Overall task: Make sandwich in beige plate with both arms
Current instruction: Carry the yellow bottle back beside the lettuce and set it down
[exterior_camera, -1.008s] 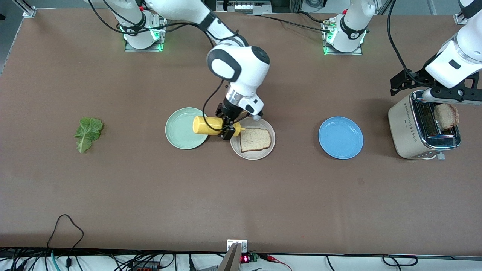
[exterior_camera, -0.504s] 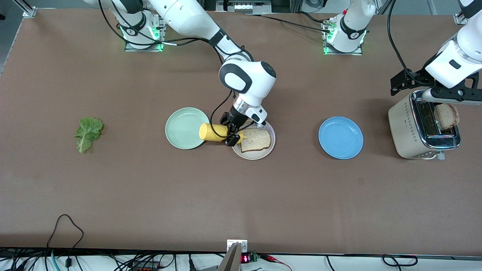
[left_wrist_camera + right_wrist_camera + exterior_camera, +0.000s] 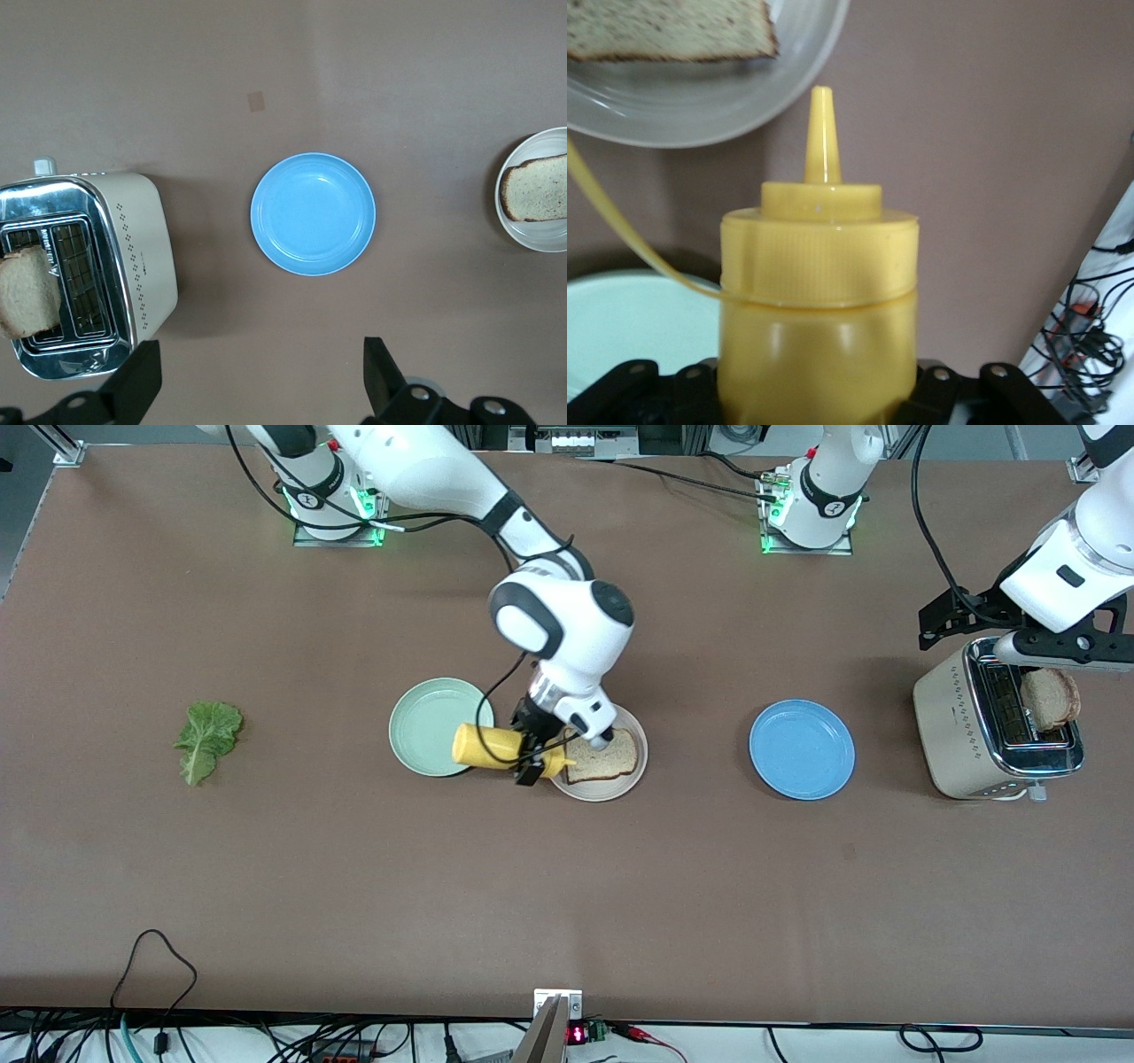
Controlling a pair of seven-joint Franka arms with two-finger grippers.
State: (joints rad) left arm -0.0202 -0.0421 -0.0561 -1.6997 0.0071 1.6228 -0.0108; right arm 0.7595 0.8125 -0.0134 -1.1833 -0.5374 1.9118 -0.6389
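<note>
The yellow mustard bottle (image 3: 498,747) is clamped sideways in the right gripper (image 3: 530,755), its nozzle at the beige plate (image 3: 599,790) holding one bread slice (image 3: 602,753). The nozzle should be centred over the bread before squeezing. Over the toaster (image 3: 961,726), the left gripper (image 3: 257,382) is kept spread, waiting.

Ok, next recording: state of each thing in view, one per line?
Right end effector: shut on mustard bottle.
Mustard bottle: tipped sideways, nozzle toward beige plate.
Beige plate: holds one bread slice.
Left end effector: open above toaster.
Toaster: toast sticking up.
Blue plate: bare.
Lettuce leaf: on table.
</note>
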